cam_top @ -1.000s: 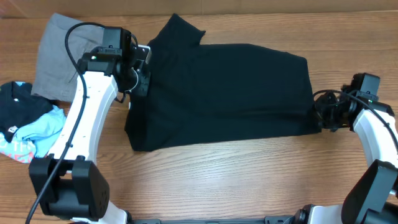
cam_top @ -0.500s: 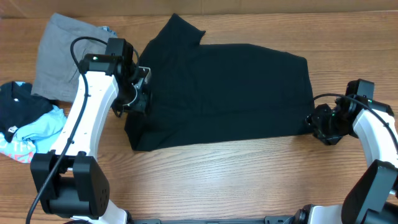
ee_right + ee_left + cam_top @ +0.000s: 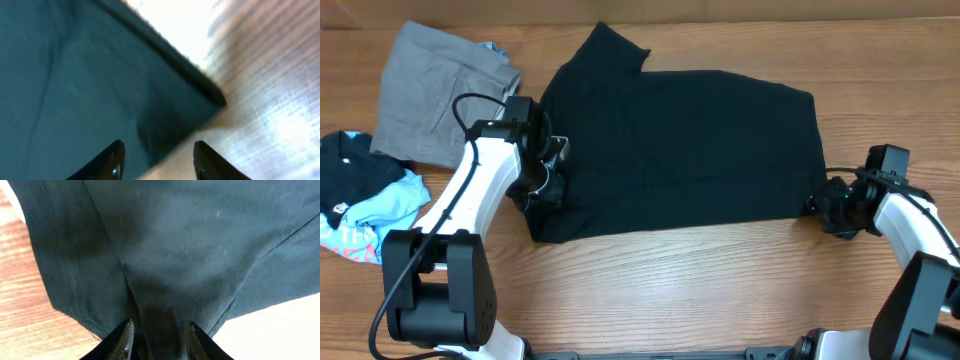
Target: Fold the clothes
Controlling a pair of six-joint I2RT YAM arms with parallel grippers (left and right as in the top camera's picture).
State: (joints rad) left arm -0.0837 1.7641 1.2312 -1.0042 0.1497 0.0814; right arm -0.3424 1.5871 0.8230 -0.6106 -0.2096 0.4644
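Note:
The black T-shirt [image 3: 680, 150] lies flat across the middle of the table, with one sleeve pointing to the back. My left gripper [image 3: 548, 180] is at the shirt's left edge near its front corner. In the left wrist view its fingers [image 3: 160, 337] are part open above the black cloth [image 3: 175, 245], and creases run under the jaws. My right gripper [image 3: 825, 207] is at the shirt's front right corner. In the right wrist view its fingers [image 3: 157, 160] are open, with the cloth's corner [image 3: 75, 75] between them on the wood. No neck tag shows.
Grey folded trousers [image 3: 435, 95] lie at the back left. A black and light-blue printed garment [image 3: 360, 195] lies at the left edge. Bare wooden tabletop [image 3: 720, 290] runs along the front.
My left gripper has moved toward the front along the shirt's left edge. My right gripper has moved forward onto the shirt's front right corner. The shirt has kept its shape.

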